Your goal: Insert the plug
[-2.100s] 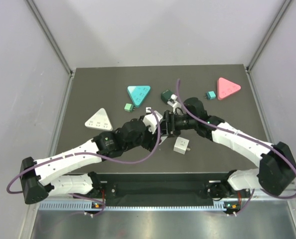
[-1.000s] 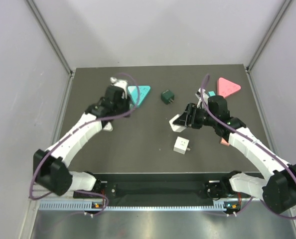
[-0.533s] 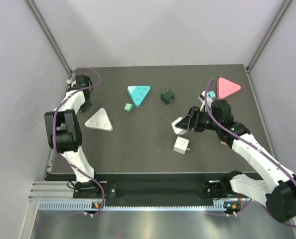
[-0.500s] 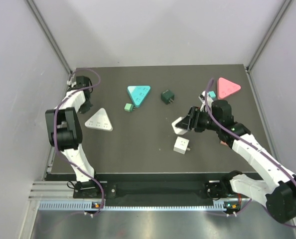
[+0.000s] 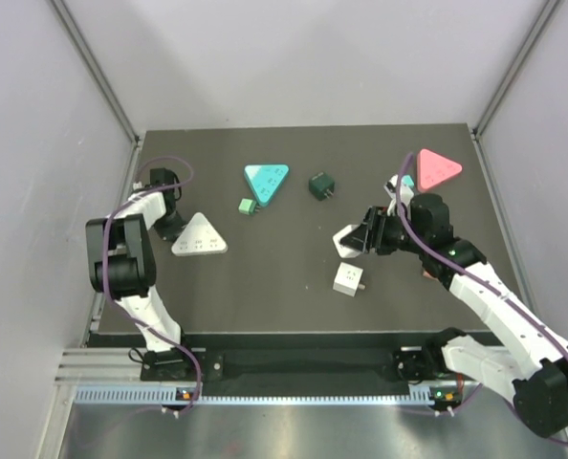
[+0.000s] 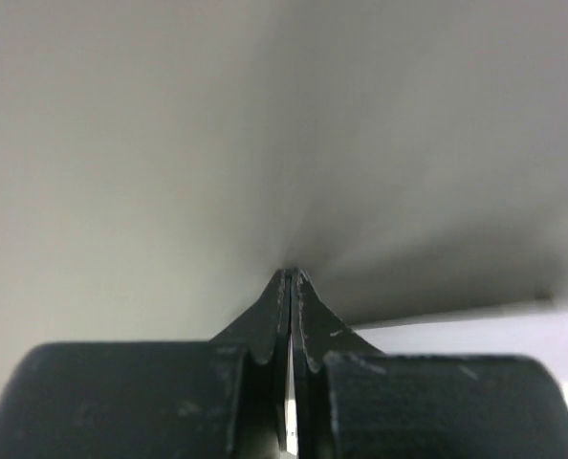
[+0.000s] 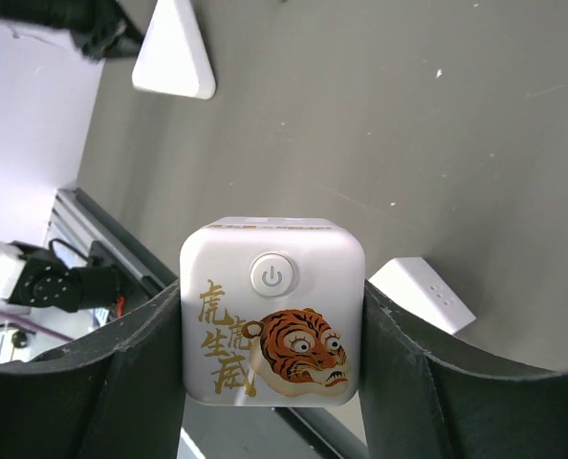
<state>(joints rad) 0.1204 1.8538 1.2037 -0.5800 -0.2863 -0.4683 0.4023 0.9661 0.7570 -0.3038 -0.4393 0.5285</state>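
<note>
- The right gripper (image 5: 356, 239) is clamped on a white cube plug (image 7: 273, 325), its dark fingers (image 7: 121, 373) pressing the plug's two sides
- The face of that plug toward the right wrist camera shows a round power button above a tiger head and gold characters
- From above, the held plug hangs over the dark table (image 5: 265, 296), right of centre, just behind a second white cube plug (image 5: 348, 278) that lies on the table
- The left gripper (image 6: 292, 277) has its fingers (image 6: 270, 316) pressed together with nothing between them; its wrist view shows only a pale blurred surface
- The left arm is folded back at the table's left edge, its gripper end just beside a white triangular socket block (image 5: 200, 236)
- Further back lie a teal triangular socket block (image 5: 267, 180) with a small green plug (image 5: 247, 205) beside it, a dark green cube plug (image 5: 321, 185), and a pink triangular socket block (image 5: 438, 168) at the right
</note>
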